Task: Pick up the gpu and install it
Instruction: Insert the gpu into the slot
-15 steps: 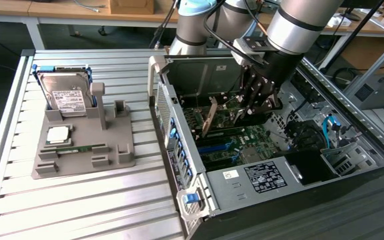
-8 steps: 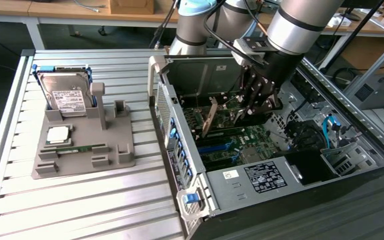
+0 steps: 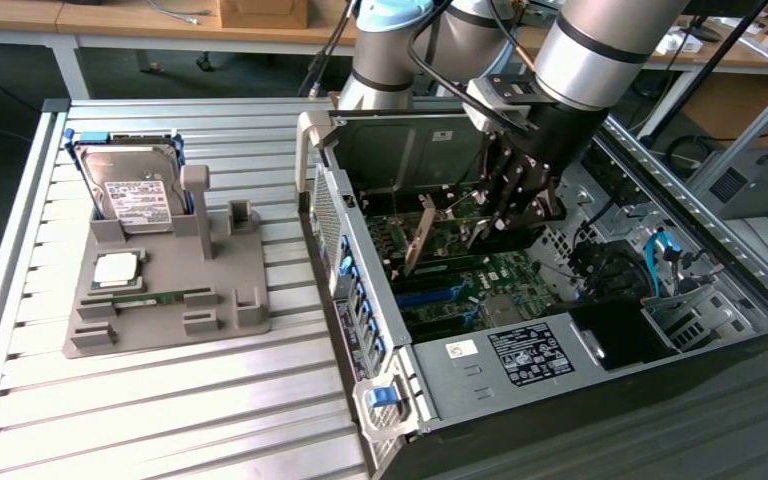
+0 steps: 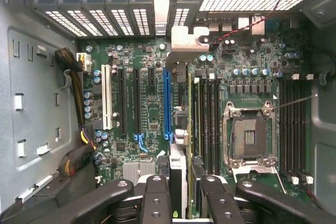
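Gripper (image 4: 181, 190): jaws seemingly clamped on the gpu (image 4: 178, 163), which is held edge-on inside the case (image 4: 31, 103) over the motherboard (image 4: 149, 114), its long axis parallel to the blue slot (image 4: 167, 103) lying just beside it, silver bracket (image 4: 184, 43) toward the rear grilles (image 4: 105, 22).

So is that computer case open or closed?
Open: the computer case has no side panel, its motherboard lies bare, and the gripper reaches inside.

Held gpu (image 4: 178, 163) partly behind claw (image 4: 183, 181)
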Robot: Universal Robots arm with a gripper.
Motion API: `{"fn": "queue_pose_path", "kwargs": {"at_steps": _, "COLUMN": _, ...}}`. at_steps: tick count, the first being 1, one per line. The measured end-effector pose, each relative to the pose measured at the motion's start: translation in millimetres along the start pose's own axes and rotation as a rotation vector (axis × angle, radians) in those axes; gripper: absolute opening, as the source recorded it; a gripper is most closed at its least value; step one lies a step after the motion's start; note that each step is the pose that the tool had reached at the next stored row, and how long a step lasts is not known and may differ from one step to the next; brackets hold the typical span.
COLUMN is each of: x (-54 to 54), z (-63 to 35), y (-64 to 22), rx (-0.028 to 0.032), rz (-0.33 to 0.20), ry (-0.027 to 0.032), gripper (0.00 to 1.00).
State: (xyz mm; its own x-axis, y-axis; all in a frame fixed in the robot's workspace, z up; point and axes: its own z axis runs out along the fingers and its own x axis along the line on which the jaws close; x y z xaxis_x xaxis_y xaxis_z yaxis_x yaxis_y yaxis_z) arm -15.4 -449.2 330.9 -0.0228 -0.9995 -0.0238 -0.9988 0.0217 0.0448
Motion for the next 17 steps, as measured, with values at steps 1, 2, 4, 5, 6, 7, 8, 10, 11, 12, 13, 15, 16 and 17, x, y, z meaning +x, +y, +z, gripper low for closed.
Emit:
{"fn": "queue_pose_path", "kwargs": {"at_steps": 1, "x": 0.0, "z": 0.0, "y": 0.0, "rx": 0.0, "rz": 0.0, "ry": 0.0, "gripper": 0.27}}
{"fn": "queue_pose_path", "kwargs": {"at_steps": 2, "x": 0.0, "z": 0.0, "y": 0.0, "rx": 0.0, "rz": 0.0, "ry": 0.0, "gripper": 0.27}}
{"fn": "queue_pose_path", "kwargs": {"at_steps": 4, "x": 0.0, "z": 0.0, "y": 0.0, "rx": 0.0, "rz": 0.0, "ry": 0.0, "gripper": 0.27}}
{"fn": "queue_pose_path", "kwargs": {"at_steps": 5, "x": 0.0, "z": 0.0, "y": 0.0, "rx": 0.0, "rz": 0.0, "ry": 0.0, "gripper": 0.27}}
{"fn": "queue_pose_path", "kwargs": {"at_steps": 6, "x": 0.0, "z": 0.0, "y": 0.0, "rx": 0.0, "rz": 0.0, "ry": 0.0, "gripper": 0.27}}
{"fn": "queue_pose_path", "kwargs": {"at_steps": 7, "x": 0.0, "z": 0.0, "y": 0.0, "rx": 0.0, "rz": 0.0, "ry": 0.0, "gripper": 0.27}}
{"fn": "queue_pose_path", "kwargs": {"at_steps": 8, "x": 0.0, "z": 0.0, "y": 0.1, "rx": 0.0, "rz": 0.0, "ry": 0.0, "gripper": 0.27}}
{"fn": "queue_pose_path", "kwargs": {"at_steps": 10, "x": 0.0, "z": 0.0, "y": 0.6, "rx": 0.0, "rz": 0.0, "ry": 0.0, "gripper": 0.27}}
{"fn": "queue_pose_path", "kwargs": {"at_steps": 11, "x": 0.0, "z": 0.0, "y": 0.9, "rx": 0.0, "rz": 0.0, "ry": 0.0001, "gripper": 0.27}}
{"fn": "queue_pose_path", "kwargs": {"at_steps": 12, "x": 0.0, "z": 0.1, "y": 1.4, "rx": 0.0, "rz": 0.0, "ry": 0.0001, "gripper": 0.27}}
{"fn": "queue_pose_path", "kwargs": {"at_steps": 13, "x": 0.1, "z": 0.2, "y": 2.4, "rx": 0.0001, "rz": 0.0, "ry": -0.0001, "gripper": 0.27}}
{"fn": "queue_pose_path", "kwargs": {"at_steps": 15, "x": 1.2, "z": 0.2, "y": 4.0, "rx": 0.0, "rz": 0.0, "ry": 0.0, "gripper": 0.27}}
{"fn": "queue_pose_path", "kwargs": {"at_steps": 16, "x": 1.7, "z": 0.2, "y": 4.2, "rx": 0.0001, "rz": 0.0, "ry": 0.0, "gripper": 0.27}}
{"fn": "queue_pose_path", "kwargs": {"at_steps": 17, "x": 2.9, "z": 0.4, "y": 4.9, "rx": 0.0001, "rz": 0.0, "ry": 0.0, "gripper": 0.27}}
